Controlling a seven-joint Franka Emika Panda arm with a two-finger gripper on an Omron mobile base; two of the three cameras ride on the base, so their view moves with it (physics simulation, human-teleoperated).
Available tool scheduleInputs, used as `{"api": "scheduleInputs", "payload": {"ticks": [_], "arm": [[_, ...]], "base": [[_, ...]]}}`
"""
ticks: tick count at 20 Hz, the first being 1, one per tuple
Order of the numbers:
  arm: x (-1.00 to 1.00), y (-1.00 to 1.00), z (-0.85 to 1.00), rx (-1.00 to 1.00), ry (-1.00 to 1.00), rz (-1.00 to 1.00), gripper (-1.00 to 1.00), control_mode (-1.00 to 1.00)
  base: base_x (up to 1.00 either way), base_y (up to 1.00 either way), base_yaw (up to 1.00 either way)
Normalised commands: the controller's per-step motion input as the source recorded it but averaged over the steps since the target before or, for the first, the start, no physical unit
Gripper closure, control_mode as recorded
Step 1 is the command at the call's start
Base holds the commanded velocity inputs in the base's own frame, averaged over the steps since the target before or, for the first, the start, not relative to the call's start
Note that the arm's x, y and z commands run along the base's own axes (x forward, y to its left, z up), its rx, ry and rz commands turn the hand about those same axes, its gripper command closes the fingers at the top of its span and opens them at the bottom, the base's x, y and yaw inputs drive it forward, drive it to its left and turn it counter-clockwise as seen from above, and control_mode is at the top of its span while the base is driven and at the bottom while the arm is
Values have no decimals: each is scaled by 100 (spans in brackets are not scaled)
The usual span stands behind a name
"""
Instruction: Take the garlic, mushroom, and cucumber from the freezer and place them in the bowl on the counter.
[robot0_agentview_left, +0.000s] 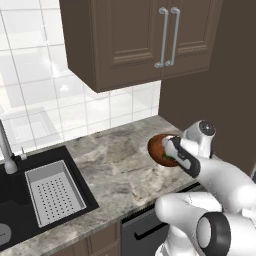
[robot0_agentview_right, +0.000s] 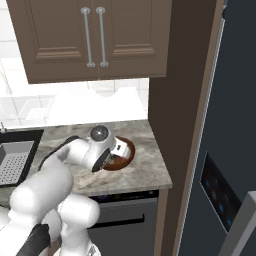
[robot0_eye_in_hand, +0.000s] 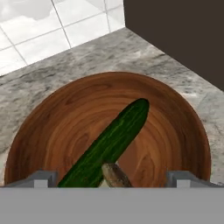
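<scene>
Reddish-brown wood frames the scene as the gripper (robot0_eye_in_hand: 112, 177) hangs just above the bowl (robot0_eye_in_hand: 52, 131) on the counter (robot0_eye_in_hand: 65, 70), its two fingers spread wide at either side and pinching nothing. One dark green cucumber (robot0_eye_in_hand: 109, 142) lies slantwise across the inside of the bowl, and one small tan-brown lump, judged to be the mushroom (robot0_eye_in_hand: 114, 175), rests against its lower end near the fingertips; the part of the bowl nearest the hand is cut off at the bottom of the hand view, so whether any garlic is there cannot be told. From the base cameras the bowl sits near the right end of the counter, beside the tall dark panel, partly hidden by the white arm, with the slate-blue freezer (robot0_agentview_right: 235, 125) beyond. The risk from here is a clipped rim: the open fingers sit low over the bowl, and a sideways pull-away before lifting could tip it or shove it towards the counter's front edge. Counted: one bowl, one cucumber, one mushroom, one grey sink basket (robot0_agentview_left: 52, 192), two cabinet handles (robot0_agentview_left: 167, 37)
</scene>
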Motion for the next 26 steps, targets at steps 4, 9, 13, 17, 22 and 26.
{"api": "scheduleInputs", "payload": {"ticks": [4, 9, 13, 17, 22, 26], "arm": [[-67, 4, 53, 0, -20, 0, -100, -100], [-58, 62, 76, -8, -22, -2, -100, -100], [-57, 34, 87, -5, -5, -1, -100, -100], [-76, 28, 87, -6, 0, 0, -100, -100], [-71, 5, 86, -2, 0, 0, -100, -100], [-97, 0, 56, 0, -6, 0, -100, -100]], "base": [[0, 0, 0], [0, 0, 0], [0, 0, 0], [0, 0, 0], [0, 0, 0], [0, 0, 0]]}}
